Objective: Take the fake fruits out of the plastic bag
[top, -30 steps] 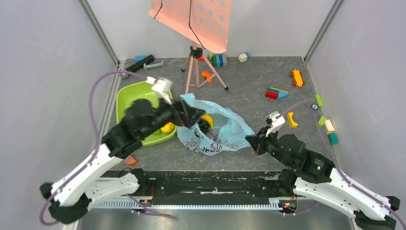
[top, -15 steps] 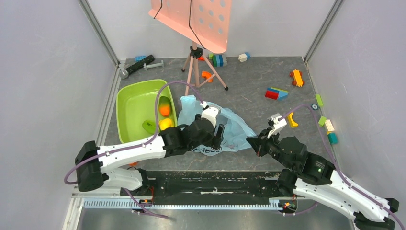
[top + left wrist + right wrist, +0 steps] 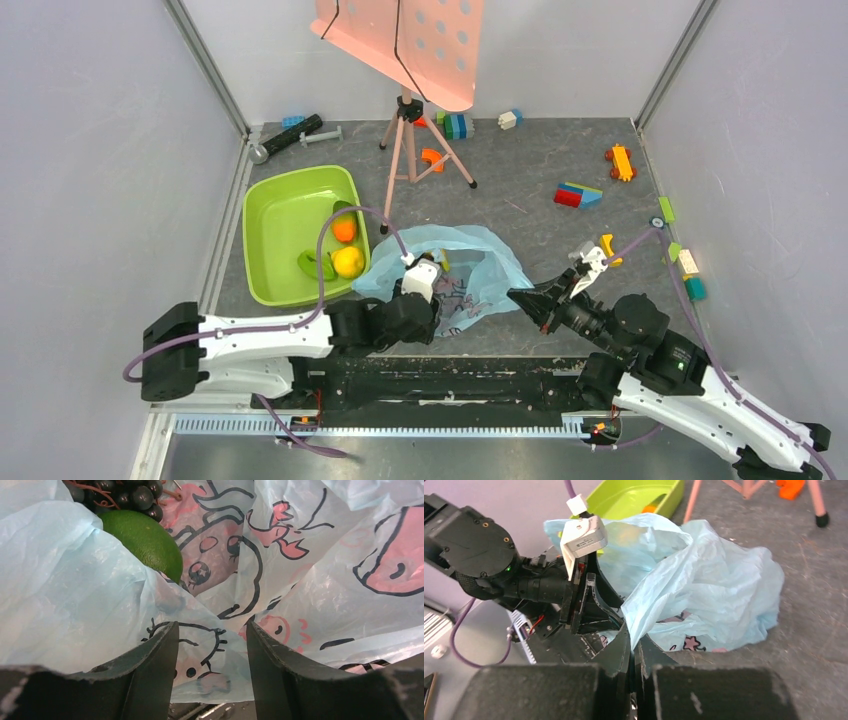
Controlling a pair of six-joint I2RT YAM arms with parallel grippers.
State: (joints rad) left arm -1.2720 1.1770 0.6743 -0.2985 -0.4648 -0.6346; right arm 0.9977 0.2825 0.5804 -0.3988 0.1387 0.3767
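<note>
Left of the bag, a green tub holds three fruits, while a green fruit and dark grapes lie inside the bag. The left arm stretches low to the bag's near-left side, jaws half apart astride a fold of film, probably to gather it. At the bag's right corner the right arm reaches in nearly level, jaws shut on the edge, likely holding the mouth taut.

You get bright, even light, with soft shadows on the tabletop. In the left wrist view, the claw fingertips are about as sharp as the bag.
</note>
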